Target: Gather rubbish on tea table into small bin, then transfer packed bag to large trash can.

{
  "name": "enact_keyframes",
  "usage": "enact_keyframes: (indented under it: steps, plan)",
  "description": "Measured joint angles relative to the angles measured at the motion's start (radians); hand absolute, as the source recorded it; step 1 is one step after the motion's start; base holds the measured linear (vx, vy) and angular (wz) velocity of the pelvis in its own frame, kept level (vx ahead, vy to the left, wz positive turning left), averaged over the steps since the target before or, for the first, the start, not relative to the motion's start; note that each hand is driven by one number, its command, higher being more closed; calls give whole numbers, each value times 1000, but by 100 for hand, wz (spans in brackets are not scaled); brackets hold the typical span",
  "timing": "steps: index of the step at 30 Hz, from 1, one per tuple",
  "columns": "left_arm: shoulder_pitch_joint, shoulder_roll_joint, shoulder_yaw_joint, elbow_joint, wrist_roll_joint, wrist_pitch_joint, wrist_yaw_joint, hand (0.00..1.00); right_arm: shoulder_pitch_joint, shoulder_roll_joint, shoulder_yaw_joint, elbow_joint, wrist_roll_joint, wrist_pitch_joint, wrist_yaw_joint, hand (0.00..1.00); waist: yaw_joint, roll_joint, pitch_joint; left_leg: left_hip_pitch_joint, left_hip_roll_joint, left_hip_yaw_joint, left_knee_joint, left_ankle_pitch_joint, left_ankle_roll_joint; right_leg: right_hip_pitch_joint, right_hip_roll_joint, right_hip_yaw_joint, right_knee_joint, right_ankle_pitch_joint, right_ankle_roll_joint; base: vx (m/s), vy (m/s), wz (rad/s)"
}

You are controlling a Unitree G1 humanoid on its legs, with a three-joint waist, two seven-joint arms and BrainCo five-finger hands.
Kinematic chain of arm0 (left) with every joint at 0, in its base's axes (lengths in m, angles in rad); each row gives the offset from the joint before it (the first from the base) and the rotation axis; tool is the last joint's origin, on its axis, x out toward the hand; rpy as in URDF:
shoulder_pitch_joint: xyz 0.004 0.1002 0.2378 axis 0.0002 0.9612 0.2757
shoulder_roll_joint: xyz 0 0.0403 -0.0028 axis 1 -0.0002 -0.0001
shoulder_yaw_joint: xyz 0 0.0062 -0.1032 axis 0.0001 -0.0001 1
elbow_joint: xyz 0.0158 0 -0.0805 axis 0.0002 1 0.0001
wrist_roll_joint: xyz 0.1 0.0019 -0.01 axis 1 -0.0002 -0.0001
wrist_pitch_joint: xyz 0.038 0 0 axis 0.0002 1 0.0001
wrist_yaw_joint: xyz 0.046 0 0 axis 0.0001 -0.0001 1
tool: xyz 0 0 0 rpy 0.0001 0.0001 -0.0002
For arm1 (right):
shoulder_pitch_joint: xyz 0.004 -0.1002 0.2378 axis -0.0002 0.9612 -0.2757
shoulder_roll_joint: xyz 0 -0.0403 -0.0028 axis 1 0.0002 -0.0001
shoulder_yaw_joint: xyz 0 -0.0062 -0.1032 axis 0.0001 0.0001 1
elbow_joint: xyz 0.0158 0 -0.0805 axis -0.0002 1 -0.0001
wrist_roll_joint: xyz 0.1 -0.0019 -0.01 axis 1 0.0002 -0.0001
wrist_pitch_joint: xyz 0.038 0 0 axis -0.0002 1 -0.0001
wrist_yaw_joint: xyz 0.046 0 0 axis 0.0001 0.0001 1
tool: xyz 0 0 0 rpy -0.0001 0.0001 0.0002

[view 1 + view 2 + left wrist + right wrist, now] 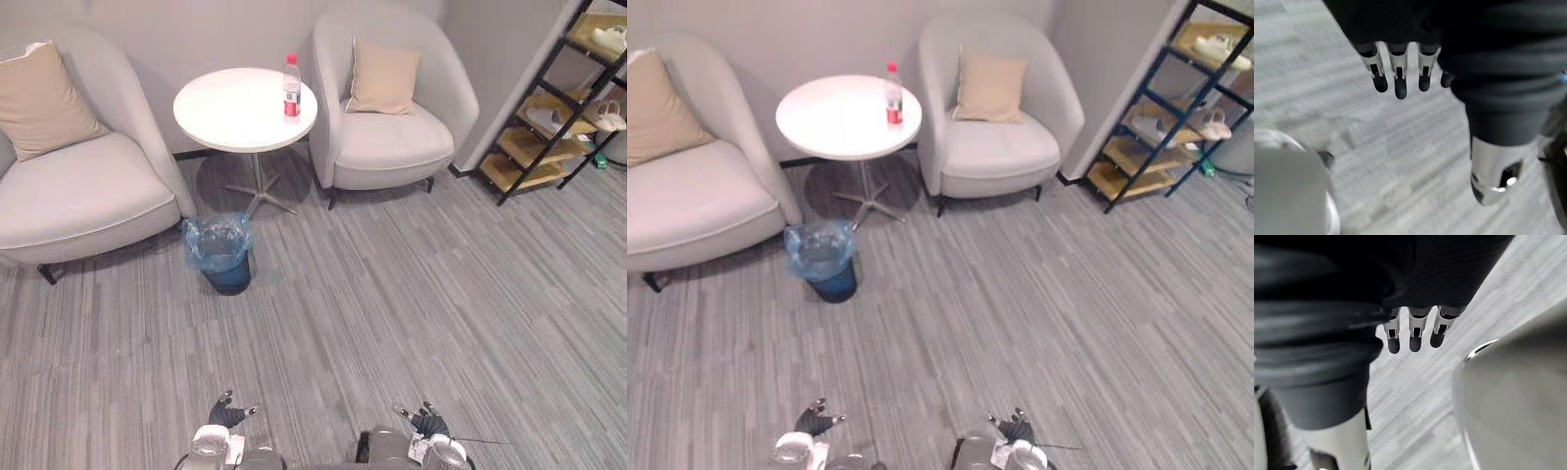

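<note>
Far ahead in your left eye view, the bottle (pixel 291 86) stands upright near the right edge of the desk (pixel 230 113). It looks light and smooth, maybe slippery, so take it around the middle. Near the desk's foot, the small bin (pixel 227 280) wears a blue bag (pixel 217 235); what is inside I cannot tell. Your left wrist view: left hand (pixel 1399 73) relaxed, fingers straight, holding nothing. Your right wrist view: right hand (pixel 1414 330) the same.
</note>
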Motion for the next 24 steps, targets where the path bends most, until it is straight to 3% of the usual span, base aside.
enact_keyframes:
  steps: [1, 2, 3, 4, 6, 7, 9, 10, 11, 14, 15, 16, 17, 18, 20, 22, 23, 24]
  plan:
    - [1, -1, -1, 9, 0, 0, 0, 0, 2, -2, 0, 7, 0, 0, 0, 0, -3, -1, 0, 9, 0, -7, -4, 0, -21, 4, 15, 6, -81, 57, -11, 356, -199, 43]
    - [6, 2, -4, 13, 0, 1, 0, 0, 8, -3, -2, 24, 3, -1, 1, 0, -4, -16, -5, 32, -16, -39, -6, -11, -54, 9, 21, 23, -179, 221, -54, 389, -213, 26]
    - [6, -32, 8, 31, -4, 1, 1, 0, -1, -28, -19, 24, 5, -2, 5, 0, -4, 39, -3, 55, 24, -70, -6, -23, -80, 22, 47, 2, -131, 189, -64, 544, -307, 26]
    - [9, -51, 20, 31, -4, 0, 0, 0, 0, -43, -21, 28, 2, -1, 7, 0, -4, 65, -12, 54, 44, -88, 22, -10, -102, 39, 55, -9, -128, 135, -68, 382, -221, 13]
    - [10, -70, 51, 30, -3, 0, 0, 0, -1, -41, -38, 25, 5, -1, 7, 0, -3, 84, -4, 29, 64, -106, 115, -8, -108, 67, 68, -21, -125, 107, -83, 351, -250, 13]
    - [11, -79, 111, 13, 0, 1, -1, 0, 1, -33, -35, 17, 7, -2, 7, 0, -4, 84, 4, -95, 111, -140, 425, 34, -131, 122, 85, -32, -143, 73, -94, 391, -305, 13]
    - [16, -85, 138, -10, 0, 1, -1, 0, 8, -36, -21, 16, 9, -2, 4, 0, 4, 81, 15, -188, 158, -161, 640, 51, -123, 175, 105, -40, -162, 52, -109, 295, -186, 1]
    - [20, -86, 164, -44, -1, -2, 0, 0, 15, -34, -5, 16, 14, -2, -4, 0, 16, 72, 26, -285, 197, -149, 815, 34, -111, 264, 122, -43, -185, 7, -130, 296, -124, -4]
    - [20, -84, 164, -50, 0, -2, 0, 0, 16, -32, 1, 16, 15, -2, -5, 0, 17, 69, 27, -303, 198, -143, 828, 30, -108, 286, 124, -43, -195, 2, -130, 345, -135, 1]
    - [25, -89, 162, -80, 0, -14, 1, 0, 23, -23, 0, 15, 32, -2, -14, 0, 29, 55, 25, -403, 171, -51, 641, 10, -87, 374, 122, -43, -288, -3, -104, 290, -45, -2]
    - [21, -86, 161, -83, 0, -18, 1, 0, 22, -24, -1, 17, 32, -2, -15, 0, 41, 55, 26, -420, 126, -23, 442, 19, -82, 396, 117, -37, -324, -1, -91, 291, 43, -15]
    - [16, -87, 159, -79, -2, -18, 1, 0, 20, -23, -11, 22, 32, -1, -15, 0, 49, 54, 25, -415, 87, -25, 288, 56, -83, 409, 113, -32, -342, 3, -76, 403, 79, -27]
    - [12, -93, 159, -78, -7, -18, 1, 0, 18, -20, -23, 24, 32, -1, -18, 0, 60, 55, 24, -398, 44, -37, 107, 141, -68, 427, 114, -18, -366, 0, -60, 442, 109, -53]
    - [13, -93, 159, -73, -16, -19, 1, 0, 13, -16, -28, 30, 30, 0, -19, 0, 74, 39, 20, -375, 11, -71, 68, 247, -28, 446, 110, 22, -382, -12, -40, 478, 116, -46]
    - [4, -65, 155, -68, -15, -16, 0, 0, 3, 19, -28, 30, 26, 0, -18, 0, 56, -8, 5, -368, -25, -52, 90, 205, -3, 467, 66, 44, -382, -14, -22, 559, 111, -22]
    - [4, -54, 135, -61, -16, -17, 0, 0, 3, 27, -27, 30, 13, 0, -12, 0, 67, -23, -6, -341, -28, -20, 112, 144, -2, 424, 46, 87, -255, -15, -16, 516, 132, -31]
    - [4, -47, 118, -54, -16, -15, 0, 0, 4, 26, -27, 27, 8, 0, -11, 0, 66, -23, -6, -296, -35, -15, 102, 112, -1, 369, 29, 94, -80, -6, 23, 556, 172, -14]
    - [4, -40, 96, -37, -17, -12, 0, 0, 11, 26, -27, 23, 7, 0, -9, 0, 55, -22, -5, -235, -49, -20, 86, 80, 5, 288, -8, 97, 158, 47, 100, 549, 155, -3]
